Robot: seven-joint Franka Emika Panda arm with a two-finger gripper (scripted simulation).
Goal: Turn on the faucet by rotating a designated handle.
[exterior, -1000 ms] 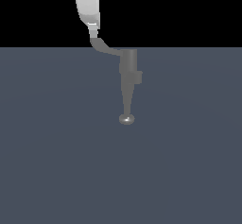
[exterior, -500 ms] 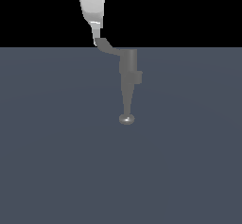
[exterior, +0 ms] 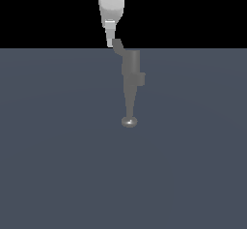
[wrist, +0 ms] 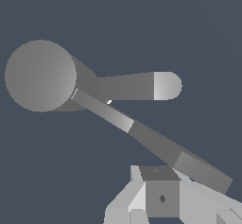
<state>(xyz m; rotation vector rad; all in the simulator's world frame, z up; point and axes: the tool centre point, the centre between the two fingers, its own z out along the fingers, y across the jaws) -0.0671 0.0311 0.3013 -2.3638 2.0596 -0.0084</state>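
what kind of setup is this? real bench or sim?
Likely a bare simulator scene, not a real bench: a flat, untextured slate-grey floor under a black void, a lone matte grey faucet with no sink or plumbing, and the pincer at its handle.

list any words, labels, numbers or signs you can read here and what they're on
None: no readable text in either view.
The small matte grey faucet is plain, with no brand or marking.
Its thin curved grey handle carries no label.
The pale grey pincer shows no lettering; the wrist view has only a small dark diamond-shaped mark on a block at the pincer, not a character.
The flat blue-grey surface is unmarked.
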